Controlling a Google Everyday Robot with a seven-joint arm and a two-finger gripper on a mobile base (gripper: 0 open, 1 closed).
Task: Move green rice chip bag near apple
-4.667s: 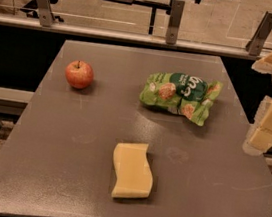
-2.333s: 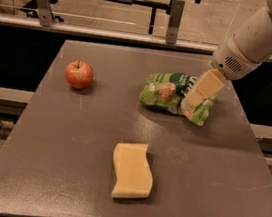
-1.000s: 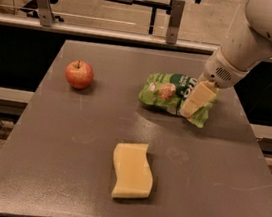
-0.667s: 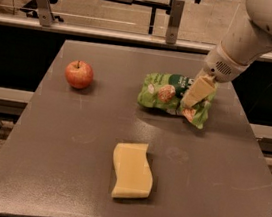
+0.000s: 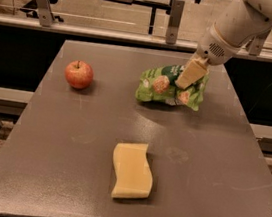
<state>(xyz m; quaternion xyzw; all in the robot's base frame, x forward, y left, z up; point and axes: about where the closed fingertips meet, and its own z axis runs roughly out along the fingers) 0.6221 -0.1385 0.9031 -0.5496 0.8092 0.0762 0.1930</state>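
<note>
The green rice chip bag [image 5: 163, 85] lies on the grey table [image 5: 68, 161] at the back right, crinkled, with its right end pulled up a little. My gripper [image 5: 190, 74] comes down from the upper right and is shut on the bag's top right part; its cream fingers cover that part of the label. The red apple [image 5: 78, 74] stands upright at the back left of the table, well apart from the bag and the gripper.
A pale yellow wavy sponge [image 5: 131, 171] lies front of centre on the table. My white arm [image 5: 233, 28] reaches in over the table's back right corner. A rail with metal posts [image 5: 175, 15] runs behind the table's far edge.
My gripper came in from the right, lowered onto the bag and closed on it. The bag has bunched up and shifted slightly left. Apple and sponge have not moved.
</note>
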